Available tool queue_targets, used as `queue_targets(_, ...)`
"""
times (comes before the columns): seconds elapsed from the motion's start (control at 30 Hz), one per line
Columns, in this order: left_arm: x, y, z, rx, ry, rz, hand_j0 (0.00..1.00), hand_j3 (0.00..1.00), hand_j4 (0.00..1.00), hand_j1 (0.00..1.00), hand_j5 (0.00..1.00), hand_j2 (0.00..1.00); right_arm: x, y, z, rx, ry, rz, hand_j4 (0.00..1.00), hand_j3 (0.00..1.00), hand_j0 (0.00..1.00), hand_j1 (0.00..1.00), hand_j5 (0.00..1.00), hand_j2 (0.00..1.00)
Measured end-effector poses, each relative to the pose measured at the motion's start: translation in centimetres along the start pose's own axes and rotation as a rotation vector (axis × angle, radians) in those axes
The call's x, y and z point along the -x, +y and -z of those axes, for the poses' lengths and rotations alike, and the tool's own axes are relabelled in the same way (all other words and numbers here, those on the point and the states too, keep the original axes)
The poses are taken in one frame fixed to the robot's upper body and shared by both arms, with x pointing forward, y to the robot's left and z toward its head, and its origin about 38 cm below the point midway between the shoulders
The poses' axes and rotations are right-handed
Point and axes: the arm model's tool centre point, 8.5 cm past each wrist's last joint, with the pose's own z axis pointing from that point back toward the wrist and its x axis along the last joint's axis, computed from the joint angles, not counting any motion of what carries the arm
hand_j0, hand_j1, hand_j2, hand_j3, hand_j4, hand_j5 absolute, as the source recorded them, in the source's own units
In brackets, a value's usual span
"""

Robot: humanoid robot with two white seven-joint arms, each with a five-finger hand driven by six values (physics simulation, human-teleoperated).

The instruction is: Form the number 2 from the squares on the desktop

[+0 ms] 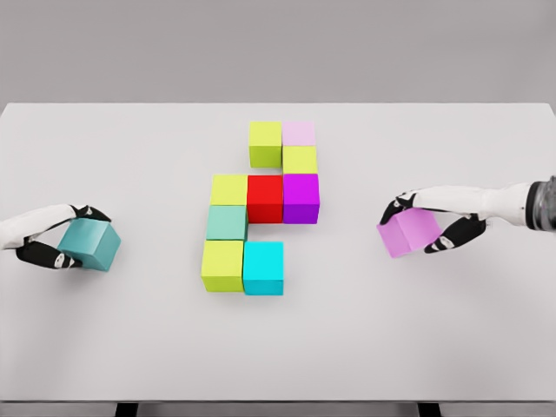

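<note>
A bare simulated test setting is shown, not a furnished room: a plain white table [434, 347] is set against a featureless grey backdrop [278, 48], and flat-coloured cubes [265, 198] are rendered at its middle.

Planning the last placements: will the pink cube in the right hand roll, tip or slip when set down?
The pink cube has flat faces, so it probably won't roll. It sits tilted in the right hand, so it may rock onto a face when released. Its smooth sides could slip in a loose grip.
</note>
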Motion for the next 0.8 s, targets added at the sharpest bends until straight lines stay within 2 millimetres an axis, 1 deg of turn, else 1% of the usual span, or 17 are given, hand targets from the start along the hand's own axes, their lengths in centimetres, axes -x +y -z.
queue_targets(0.07,0.0,0.1,0.0,-0.003,0.004,-0.006,0.62,0.62,0.62,0.62,0.62,0.62,-1.2,0.0,0.9,-0.002,-0.043,-0.012,0.57,0.57,0.57,0.57,0.57,0.57)
queue_targets(0.17,0.0,0.4,0.0,-0.008,0.007,-0.008,0.56,0.56,0.56,0.56,0.56,0.56,-3.1,0.1,1.9,-0.006,-0.111,-0.048,0.55,0.55,0.55,0.55,0.55,0.55)
queue_targets(0.27,0.0,0.4,0.0,-0.009,0.007,-0.010,0.52,0.52,0.52,0.52,0.52,0.52,-4.9,-1.5,1.6,0.012,-0.179,-0.160,0.56,0.56,0.56,0.56,0.56,0.56)
queue_targets(0.4,0.0,0.6,-0.1,-0.014,0.006,-0.013,0.48,0.48,0.48,0.48,0.48,0.48,-7.0,-2.0,0.9,0.008,-0.322,-0.337,0.57,0.57,0.57,0.57,0.57,0.57)
queue_targets(0.43,-0.1,0.6,-0.1,-0.016,0.007,-0.014,0.48,0.48,0.48,0.48,0.48,0.48,-7.6,-2.6,0.6,0.009,-0.342,-0.392,0.57,0.57,0.57,0.57,0.57,0.57)
queue_targets(0.5,-0.6,1.8,0.1,-0.045,0.002,-0.015,0.46,0.46,0.46,0.46,0.46,0.46,-8.2,-2.7,0.9,-0.016,-0.362,-0.472,0.57,0.57,0.57,0.57,0.57,0.57)
queue_targets(0.53,-0.8,1.9,0.2,-0.051,0.000,-0.021,0.46,0.46,0.46,0.46,0.46,0.46,-8.6,-2.8,1.1,-0.026,-0.370,-0.503,0.57,0.57,0.57,0.57,0.57,0.57)
queue_targets(0.6,-1.2,2.6,0.4,-0.071,-0.007,-0.025,0.45,0.45,0.45,0.45,0.45,0.45,-8.9,-2.2,1.9,-0.055,-0.386,-0.538,0.58,0.58,0.58,0.58,0.58,0.58)
queue_targets(0.7,-1.5,3.2,0.6,-0.086,-0.003,-0.038,0.45,0.45,0.45,0.45,0.45,0.45,-9.5,-1.4,3.6,-0.086,-0.412,-0.568,0.59,0.59,0.59,0.59,0.59,0.59)
queue_targets(0.77,-1.8,3.5,0.8,-0.099,-0.010,-0.043,0.44,0.44,0.44,0.44,0.44,0.44,-10.0,-1.5,4.4,-0.090,-0.428,-0.589,0.59,0.59,0.59,0.59,0.59,0.59)
queue_targets(0.8,-2.2,4.0,0.9,-0.112,-0.020,-0.042,0.43,0.43,0.43,0.43,0.43,0.43,-10.3,-1.4,4.7,-0.093,-0.434,-0.598,0.59,0.59,0.59,0.59,0.59,0.59)
